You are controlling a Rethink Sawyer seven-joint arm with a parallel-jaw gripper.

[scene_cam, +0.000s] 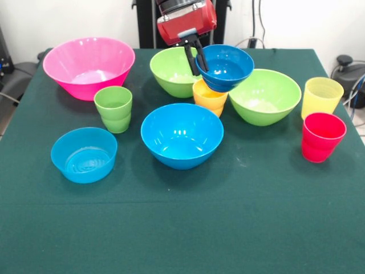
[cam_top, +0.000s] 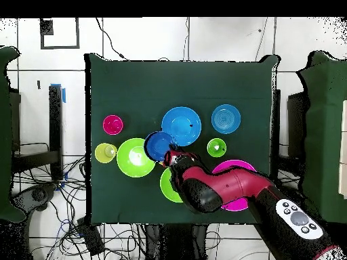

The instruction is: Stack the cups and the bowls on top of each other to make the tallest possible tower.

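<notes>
My gripper (scene_cam: 199, 67) is shut on the rim of the small dark blue bowl (scene_cam: 226, 67) and holds it tilted just above the orange-yellow cup (scene_cam: 209, 97). In the overhead view the gripper (cam_top: 171, 155) holds this bowl (cam_top: 159, 143), which hides that cup. Lime green bowls sit behind (scene_cam: 171, 71) and to the right (scene_cam: 265, 96). The pink bowl (scene_cam: 88, 65) is back left. The green cup (scene_cam: 113, 108), bright blue bowl (scene_cam: 181, 135) and shallow light blue bowl (scene_cam: 84, 154) stand nearer the front. The pale yellow cup (scene_cam: 322, 96) and red cup (scene_cam: 322, 137) stand right.
The dark green cloth (scene_cam: 182, 228) covers the table. In the overhead view the arm (cam_top: 230, 193) lies over part of the pink bowl (cam_top: 237, 164) and one lime green bowl (cam_top: 167, 184). Cables lie on the floor around the table.
</notes>
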